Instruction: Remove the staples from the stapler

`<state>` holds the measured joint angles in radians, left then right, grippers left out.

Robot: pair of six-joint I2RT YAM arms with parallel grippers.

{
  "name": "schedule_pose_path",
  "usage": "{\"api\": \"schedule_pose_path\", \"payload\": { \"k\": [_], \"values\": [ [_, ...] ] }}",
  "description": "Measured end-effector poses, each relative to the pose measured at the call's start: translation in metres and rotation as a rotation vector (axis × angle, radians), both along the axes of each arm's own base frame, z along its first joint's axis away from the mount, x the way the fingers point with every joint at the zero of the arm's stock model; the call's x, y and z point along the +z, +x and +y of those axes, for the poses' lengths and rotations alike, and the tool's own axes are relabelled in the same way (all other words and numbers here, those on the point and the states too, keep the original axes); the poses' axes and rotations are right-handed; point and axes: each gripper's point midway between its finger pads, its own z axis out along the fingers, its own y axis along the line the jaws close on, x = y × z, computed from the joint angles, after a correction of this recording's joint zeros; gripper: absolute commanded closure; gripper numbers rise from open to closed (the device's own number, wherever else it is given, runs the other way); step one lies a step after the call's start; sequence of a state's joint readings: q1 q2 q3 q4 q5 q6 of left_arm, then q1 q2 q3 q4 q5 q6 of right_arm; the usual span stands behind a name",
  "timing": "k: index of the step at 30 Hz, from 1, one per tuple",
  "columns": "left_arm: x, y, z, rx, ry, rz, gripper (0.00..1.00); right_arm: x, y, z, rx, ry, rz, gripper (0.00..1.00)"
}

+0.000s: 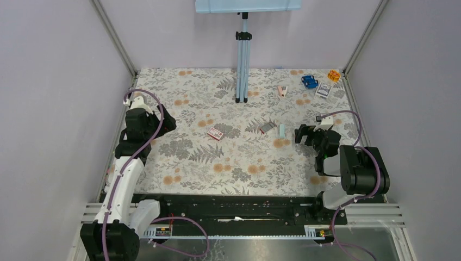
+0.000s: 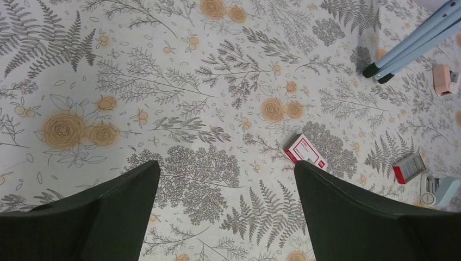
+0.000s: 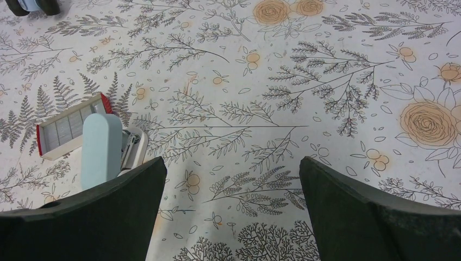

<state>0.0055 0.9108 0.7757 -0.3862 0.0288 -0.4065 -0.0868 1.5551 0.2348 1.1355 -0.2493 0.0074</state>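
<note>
Right gripper [image 3: 231,168] hovers with jaws spread wide and empty; the pale blue stapler [image 3: 101,149] lies just beside it, toward the table's [image 1: 179,179] middle (a red-edged staple tray [image 3: 68,126] alongside). Left gripper [image 2: 225,174], likewise spread and empty, hangs near the left edge.

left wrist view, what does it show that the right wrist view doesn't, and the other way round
Only the left wrist view: the red-and-white staple box, closed, the pink stapler, and the left fingers, spread open.

Only the right wrist view: the right fingers, also spread open, and a close look at the staples in the open tray.

Both: the light blue stapler with that red-ended tray beside it, and the floral table cover.
</note>
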Motion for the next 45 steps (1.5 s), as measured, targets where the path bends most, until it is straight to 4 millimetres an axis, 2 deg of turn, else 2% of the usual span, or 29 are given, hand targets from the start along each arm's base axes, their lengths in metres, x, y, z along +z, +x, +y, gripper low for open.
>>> {"api": "schedule_pose_path", "payload": {
  "k": [6, 11, 13, 18, 21, 24, 27, 31, 35, 42, 45],
  "values": [
    [-0.007, 0.002, 0.005, 0.025, -0.01, 0.024, 0.01, 0.0, 0.0, -0.001, -0.004, 0.001, 0.0, 0.0],
    [-0.025, 0.005, 0.006, 0.032, -0.018, 0.092, 0.01, 0.006, 0.009, -0.013, -0.082, 0.008, 0.037, 0.0],
    [-0.034, 0.005, 0.007, 0.035, -0.021, 0.127, 0.01, 0.022, 0.019, -0.018, -0.113, 0.014, 0.041, 0.0],
    [-0.041, 0.003, 0.011, 0.053, -0.027, 0.156, 0.01, 0.09, 0.056, -0.032, -0.233, 0.107, 0.0, 0.0],
    [-0.041, 0.003, 0.015, 0.071, -0.036, 0.157, 0.01, 0.108, 0.072, -0.041, -0.343, 0.191, 0.082, 0.0],
    [-0.042, 0.004, 0.017, 0.083, -0.044, 0.162, 0.01, 0.116, 0.094, -0.051, -0.45, 0.239, 0.218, 0.0],
    [-0.047, 0.005, 0.02, 0.099, -0.054, 0.185, 0.01, 0.11, 0.104, -0.061, -0.548, 0.255, 0.327, 0.0],
    [-0.053, 0.006, 0.026, 0.147, -0.071, 0.223, 0.01, 0.072, 0.079, -0.057, -0.592, 0.26, 0.501, 0.0],
    [-0.051, 0.005, 0.036, 0.212, -0.075, 0.24, 0.01, 0.05, 0.062, -0.031, -0.477, 0.313, 0.619, 0.0],
    [-0.036, 0.009, 0.046, 0.245, -0.079, 0.216, 0.01, 0.046, 0.053, 0.003, -0.32, 0.349, 0.679, 0.0],
    [-0.035, 0.009, 0.049, 0.248, -0.1, 0.215, 0.01, 0.045, 0.049, 0.03, -0.242, 0.298, 0.696, 0.01]
  ]
}}
